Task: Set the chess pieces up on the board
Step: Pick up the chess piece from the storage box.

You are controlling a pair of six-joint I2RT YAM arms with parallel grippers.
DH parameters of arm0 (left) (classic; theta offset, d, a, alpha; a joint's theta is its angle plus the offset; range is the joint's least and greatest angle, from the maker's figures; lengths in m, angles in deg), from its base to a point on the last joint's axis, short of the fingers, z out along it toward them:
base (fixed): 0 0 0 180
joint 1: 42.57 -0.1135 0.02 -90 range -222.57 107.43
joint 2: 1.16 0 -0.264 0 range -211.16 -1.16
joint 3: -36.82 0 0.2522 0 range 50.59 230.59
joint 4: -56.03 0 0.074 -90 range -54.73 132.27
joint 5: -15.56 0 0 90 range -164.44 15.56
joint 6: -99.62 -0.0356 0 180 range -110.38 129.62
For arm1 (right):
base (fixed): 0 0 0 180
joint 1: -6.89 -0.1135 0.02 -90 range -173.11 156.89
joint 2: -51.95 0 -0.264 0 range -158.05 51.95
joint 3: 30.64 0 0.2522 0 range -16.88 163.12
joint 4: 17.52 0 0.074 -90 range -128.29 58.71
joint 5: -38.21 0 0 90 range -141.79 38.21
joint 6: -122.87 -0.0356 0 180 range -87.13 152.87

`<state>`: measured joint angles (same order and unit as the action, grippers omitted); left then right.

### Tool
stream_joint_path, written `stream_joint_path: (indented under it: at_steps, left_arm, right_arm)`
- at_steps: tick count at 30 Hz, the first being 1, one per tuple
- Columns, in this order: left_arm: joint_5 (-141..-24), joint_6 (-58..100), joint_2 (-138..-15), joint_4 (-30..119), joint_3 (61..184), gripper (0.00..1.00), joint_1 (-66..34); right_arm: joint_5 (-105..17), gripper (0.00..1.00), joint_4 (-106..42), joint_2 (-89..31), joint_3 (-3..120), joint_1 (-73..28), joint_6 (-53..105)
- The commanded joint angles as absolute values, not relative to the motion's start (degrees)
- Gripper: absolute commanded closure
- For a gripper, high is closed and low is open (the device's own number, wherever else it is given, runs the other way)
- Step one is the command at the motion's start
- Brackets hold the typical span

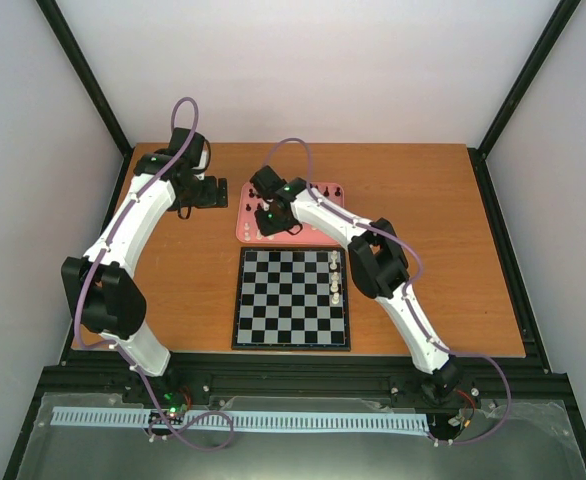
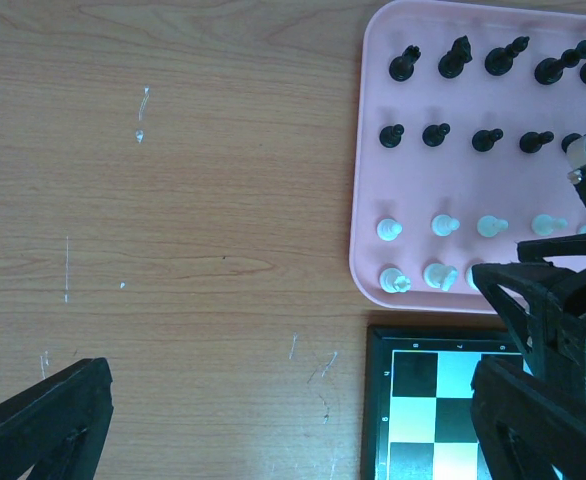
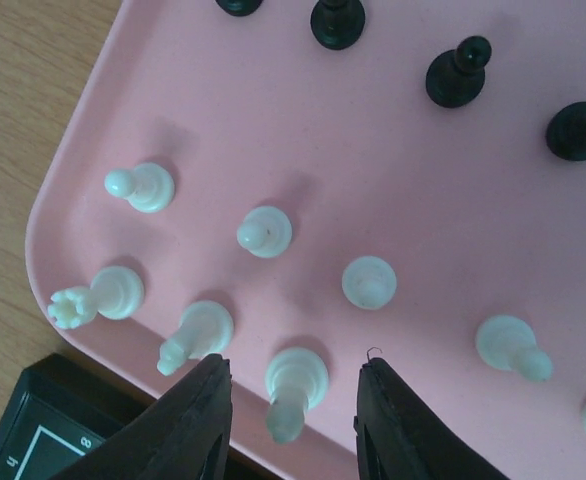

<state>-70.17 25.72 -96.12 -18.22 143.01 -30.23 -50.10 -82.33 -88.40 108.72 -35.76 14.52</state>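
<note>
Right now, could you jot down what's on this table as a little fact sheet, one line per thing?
Board: black and pale checkered chessboard, a few cream-white chess pieces near its right edge
Tray: pink rounded tray behind it, holding black pieces and white pieces
Right jaws: open, straddling one white piece at the tray's near edge, not touching
Left jaws: open, above bare wooden table
</note>
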Motion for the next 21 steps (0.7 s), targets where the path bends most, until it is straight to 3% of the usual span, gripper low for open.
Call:
stream_joint_path:
  at_steps: [1, 15, 21]
  left_arm:
    - [-70.28, 25.34, -95.73, -18.56, 143.67, 0.0, -30.02]
    - [-70.4, 25.27, -96.32, -18.29, 143.44, 0.0, -30.0]
    - [-70.29, 25.24, -96.57, -18.37, 143.61, 0.0, -30.0]
  right_arm:
    - [-50.04, 0.6, -82.33, -90.29, 111.27, -35.24, 14.92]
    - [-49.34, 0.66, -83.12, -92.54, 112.8, -34.79, 15.27]
    - [-49.07, 0.77, -84.04, -93.38, 114.25, -34.6, 15.51]
